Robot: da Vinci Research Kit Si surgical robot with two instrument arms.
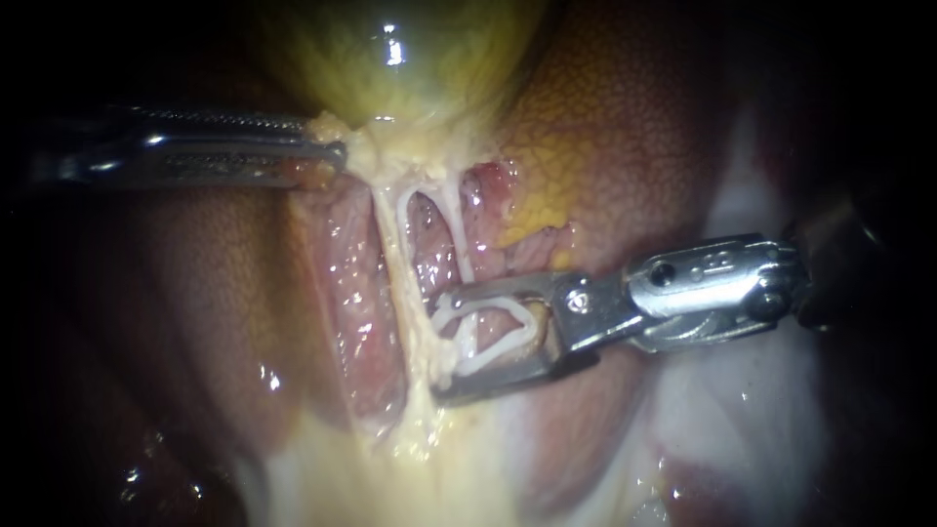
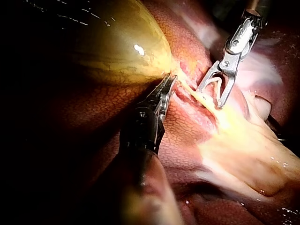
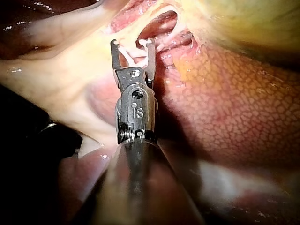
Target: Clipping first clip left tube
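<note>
The yellow-green gallbladder (image 1: 410, 59) hangs over the mottled liver (image 1: 625, 117). My left instrument (image 1: 327, 156) is shut on the pale tissue at the gallbladder's neck and holds it taut. Two thin pale tubes run down from the neck: the left tube (image 1: 395, 254) and the right tube (image 1: 457, 234). My right instrument (image 1: 436, 346) stands open with a white clip (image 1: 488, 305) in its jaws. Its jaw tips reach the left tube, which lies just beyond them. The right tube passes behind the upper jaw. The right instrument's (image 3: 132, 44) jaw tips are also just short of the left tube in the right wrist view.
Pale yellow fatty tissue (image 1: 429, 459) spreads below the tubes. Glistening pink raw tissue (image 1: 351, 303) lies beside the left tube. A whitish patch (image 1: 742, 215) sits behind my right instrument's shaft. In the left wrist view, the left instrument (image 2: 169, 82) is beside the gallbladder (image 2: 117, 47).
</note>
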